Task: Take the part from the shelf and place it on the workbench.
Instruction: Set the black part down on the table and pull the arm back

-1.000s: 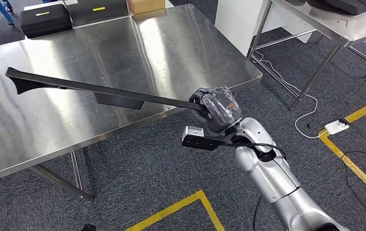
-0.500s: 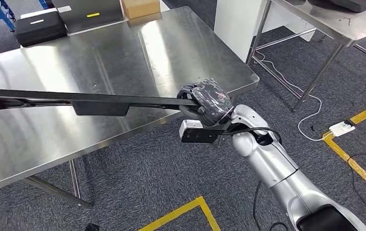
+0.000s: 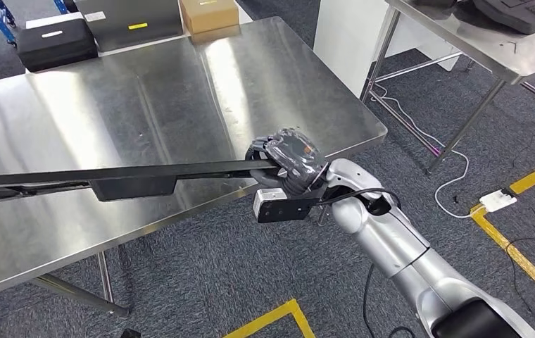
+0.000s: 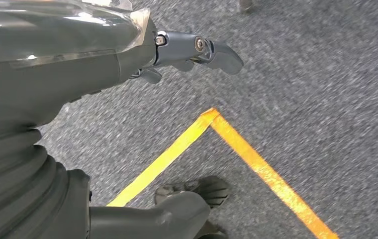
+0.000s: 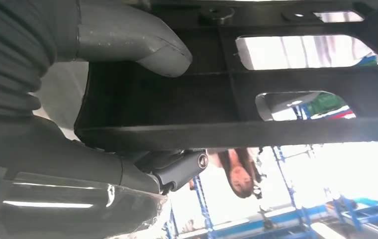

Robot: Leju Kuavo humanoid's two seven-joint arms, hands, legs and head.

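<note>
The part (image 3: 124,172) is a long black bar with a short bracket under its middle. It is held tilted over the near half of the steel workbench (image 3: 145,91), and its raised far end runs off the picture's left edge. My right hand (image 3: 289,158) grips its near end at the bench's front edge. In the right wrist view the thumb (image 5: 142,42) lies across the black slotted part (image 5: 276,129). My left hand (image 4: 127,55) hangs over grey carpet, fingers (image 4: 197,47) loosely apart, holding nothing.
A black case (image 3: 53,42), a grey box (image 3: 131,17) and a cardboard box (image 3: 210,15) stand along the bench's far edge. Another steel table (image 3: 476,42) is at the right. Cables and a power strip (image 3: 497,201) lie on the carpet beside yellow tape (image 3: 518,246). A person (image 5: 239,177) stands among blue racks.
The part's far end has swung toward the bench's near left side and come nearer my head. My right hand has moved a little left over the bench edge. The view has also shifted slightly.
</note>
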